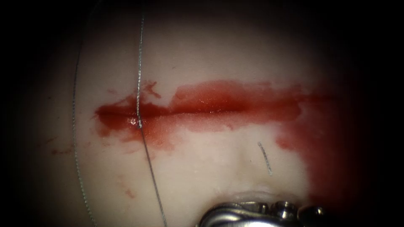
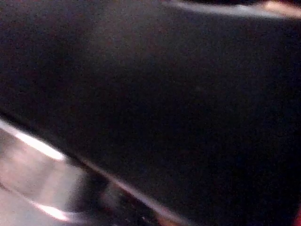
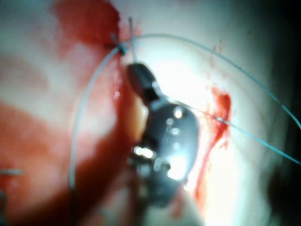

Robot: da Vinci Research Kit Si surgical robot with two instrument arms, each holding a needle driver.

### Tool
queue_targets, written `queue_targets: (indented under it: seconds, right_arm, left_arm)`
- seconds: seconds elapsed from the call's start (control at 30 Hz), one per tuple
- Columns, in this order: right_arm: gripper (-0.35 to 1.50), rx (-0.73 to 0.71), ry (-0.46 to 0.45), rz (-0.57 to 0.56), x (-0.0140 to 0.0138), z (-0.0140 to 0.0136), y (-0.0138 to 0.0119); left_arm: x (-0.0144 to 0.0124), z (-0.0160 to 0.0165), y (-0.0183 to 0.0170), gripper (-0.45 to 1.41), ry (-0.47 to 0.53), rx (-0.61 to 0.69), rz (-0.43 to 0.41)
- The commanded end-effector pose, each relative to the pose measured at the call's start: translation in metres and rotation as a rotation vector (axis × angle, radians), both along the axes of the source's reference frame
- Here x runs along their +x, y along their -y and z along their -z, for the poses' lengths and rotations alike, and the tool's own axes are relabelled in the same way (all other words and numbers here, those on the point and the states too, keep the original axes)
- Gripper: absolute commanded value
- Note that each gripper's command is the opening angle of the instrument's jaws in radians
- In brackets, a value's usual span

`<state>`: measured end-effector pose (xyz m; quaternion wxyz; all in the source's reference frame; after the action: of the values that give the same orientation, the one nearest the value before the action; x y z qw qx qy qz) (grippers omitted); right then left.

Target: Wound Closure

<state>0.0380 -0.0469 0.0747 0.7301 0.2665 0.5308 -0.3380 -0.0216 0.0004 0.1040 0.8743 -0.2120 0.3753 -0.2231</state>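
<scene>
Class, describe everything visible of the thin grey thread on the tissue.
The thin grey thread looks like fine twisted filament. One strand comes down to the horizontal red cut, enters the tissue near the cut's left end, then carries on down and rightward. Another strand arcs along the far left. A short cut end lies loose below the cut.

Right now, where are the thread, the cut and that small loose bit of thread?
thread (image 1: 138, 75): endoscope view, on the strand rising from the cut.
cut (image 1: 202, 110): endoscope view, on its dark middle line.
cut end of thread (image 1: 265, 158): endoscope view, mid-piece, below the cut.

Glossy wet tissue (image 1: 202, 168), shiny metal pincer (image 1: 256, 212)
</scene>
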Motion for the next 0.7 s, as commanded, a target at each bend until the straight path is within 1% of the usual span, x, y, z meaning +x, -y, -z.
queue_targets:
  seconds: [0.03, 0.23, 0.4, 0.7]
  right_arm:
    - [-0.35, -0.007, -0.001, 0.001, 0.0009, -0.0002, -0.0007]
    - [-0.35, -0.010, -0.002, 0.009, 0.0009, -0.0004, -0.0004]
    - [-0.35, -0.013, -0.002, 0.015, 0.0012, -0.0004, 0.0000]
    - [-0.35, -0.011, 0.002, 0.024, 0.0014, -0.0005, 0.0004]
  left_arm:
    - [-0.0005, 0.0007, -0.0014, -0.45, 0.005, -0.005, 0.005]
    - [-0.0004, 0.0008, -0.0014, -0.45, 0.039, 0.052, 0.068]
    - [-0.0003, 0.0008, -0.0014, -0.45, 0.094, 0.143, 0.168]
    - [-0.0003, 0.0009, -0.0014, -0.45, 0.120, 0.186, 0.216]
